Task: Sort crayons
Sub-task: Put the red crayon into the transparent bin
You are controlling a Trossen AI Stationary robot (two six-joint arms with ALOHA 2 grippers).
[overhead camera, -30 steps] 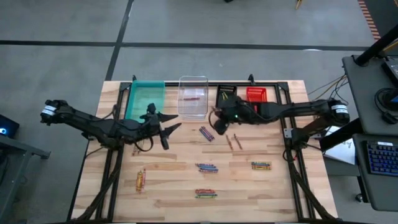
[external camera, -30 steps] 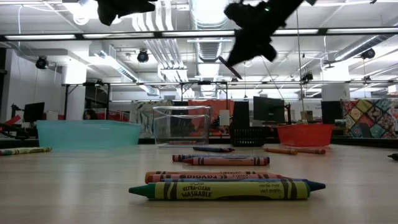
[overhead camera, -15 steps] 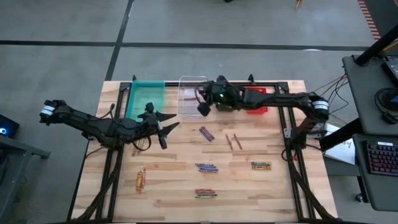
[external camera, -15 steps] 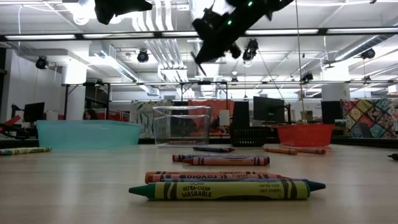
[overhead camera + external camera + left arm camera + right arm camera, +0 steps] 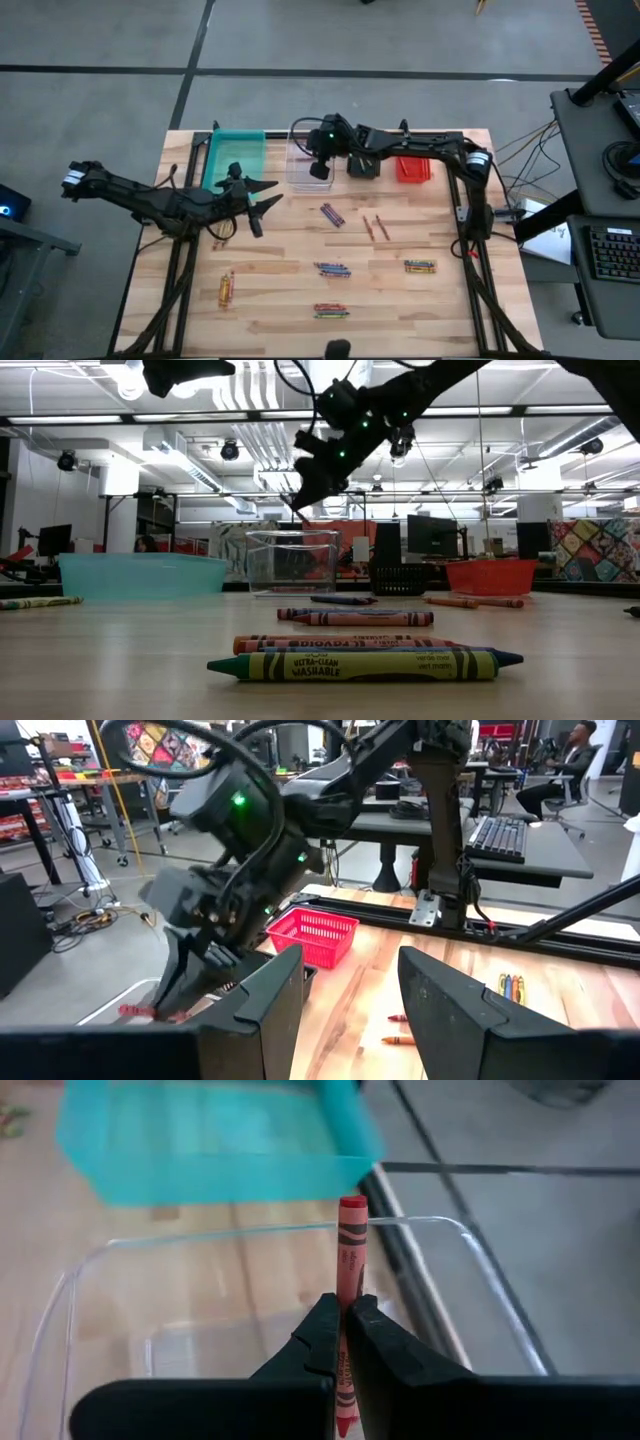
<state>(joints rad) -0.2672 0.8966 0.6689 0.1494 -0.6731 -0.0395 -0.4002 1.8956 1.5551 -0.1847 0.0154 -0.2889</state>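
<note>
In the high view the right gripper (image 5: 320,170) sits in the upper middle of the frame, over the clear bin (image 5: 297,178), its arm stretching in from the right edge of the wooden table (image 5: 440,310). Its fingers are pressed together on a red crayon (image 5: 349,1280); the right wrist view shows that crayon clamped between the two dark fingertips, standing out past them above the clear bin's open top, with the teal bin (image 5: 200,1140) just beyond. In the low view the same gripper (image 5: 300,485) hangs in the upper middle of the frame, above the clear bin (image 5: 292,562). The left gripper (image 5: 262,195) hovers left of centre in the high view, just below the teal bin (image 5: 232,158), its fingers spread apart and holding nothing. In the left wrist view those fingers (image 5: 440,1010) fill the bottom of the frame, with the red basket (image 5: 312,934) beyond them on the table. Most of the other crayons lie on the table in the lower half of the high view: a dark pair (image 5: 332,214) at centre, two reddish ones (image 5: 375,227) to its right, small bundles (image 5: 332,269) below, and a yellow-orange group (image 5: 226,288) at lower left.
</note>
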